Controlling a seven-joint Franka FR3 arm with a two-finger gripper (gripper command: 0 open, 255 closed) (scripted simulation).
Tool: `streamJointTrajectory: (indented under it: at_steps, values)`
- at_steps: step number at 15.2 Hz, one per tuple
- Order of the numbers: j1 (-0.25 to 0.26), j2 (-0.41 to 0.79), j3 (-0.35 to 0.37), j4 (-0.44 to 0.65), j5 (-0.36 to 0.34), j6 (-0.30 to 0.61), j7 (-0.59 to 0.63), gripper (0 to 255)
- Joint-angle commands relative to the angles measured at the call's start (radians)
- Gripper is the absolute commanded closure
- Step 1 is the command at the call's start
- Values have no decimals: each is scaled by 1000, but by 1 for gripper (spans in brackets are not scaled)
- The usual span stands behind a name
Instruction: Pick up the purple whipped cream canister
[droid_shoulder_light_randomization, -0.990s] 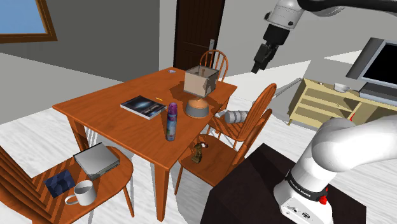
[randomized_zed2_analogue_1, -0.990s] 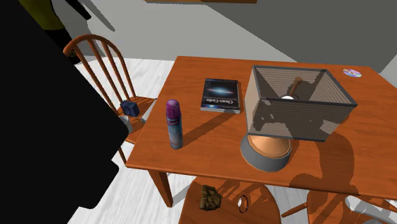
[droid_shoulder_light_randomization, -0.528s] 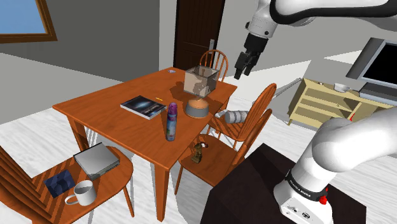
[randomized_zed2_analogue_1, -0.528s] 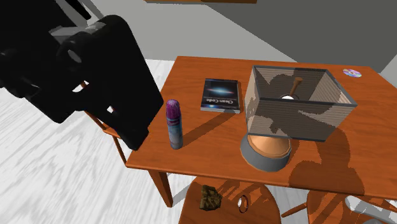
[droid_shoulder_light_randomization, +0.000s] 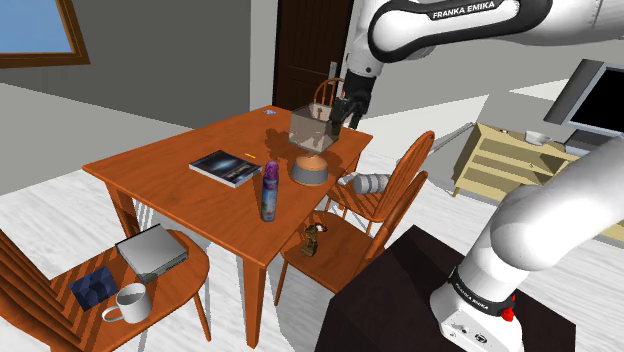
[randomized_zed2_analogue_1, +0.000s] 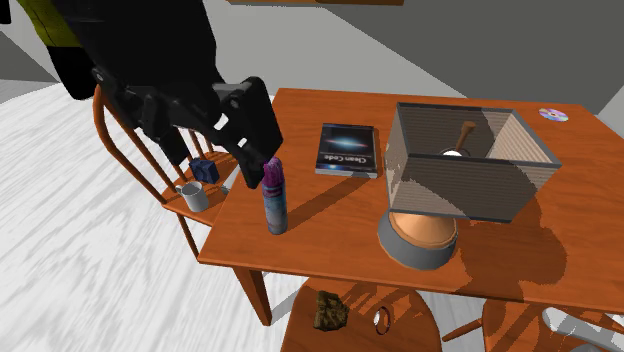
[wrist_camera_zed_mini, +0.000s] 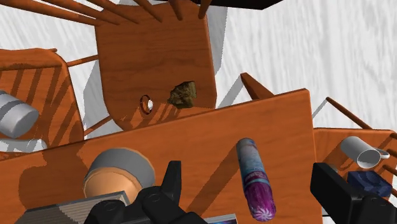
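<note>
Wooden surface (droid_shoulder_light_randomization: 150, 172) in a room with a white plank floor, wooden chairs drawn up around it. The purple canister (droid_shoulder_light_randomization: 270, 190) stands upright on the surface, close to the edge nearest the stand. It stands apart from the book (droid_shoulder_light_randomization: 225, 167) on the shoulder view's left and from the lamp (droid_shoulder_light_randomization: 308, 135) on its right. The claw (droid_shoulder_light_randomization: 337, 118) hangs off to the side of the lamp's shade, higher than the canister and well apart from it. Its fingers (wrist_camera_zed_mini: 170, 186) are spread wide and hold nothing. The wrist view places the canister in the gap between them, far below and untouched. In the second exterior view the claw's black bulk overlaps the canister's cap, probably only by line of sight.
</note>
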Motion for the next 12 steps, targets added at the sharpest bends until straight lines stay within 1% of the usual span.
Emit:
streamJointTrajectory:
  at_steps: [1, 7, 12]
  values:
    - [2, 72, 18, 23, -6, 43, 29, 0]
    - [9, 304, 57, 150, -47, 121, 118, 0]
    - [26, 503, 74, 293, -95, 154, 191, 0]
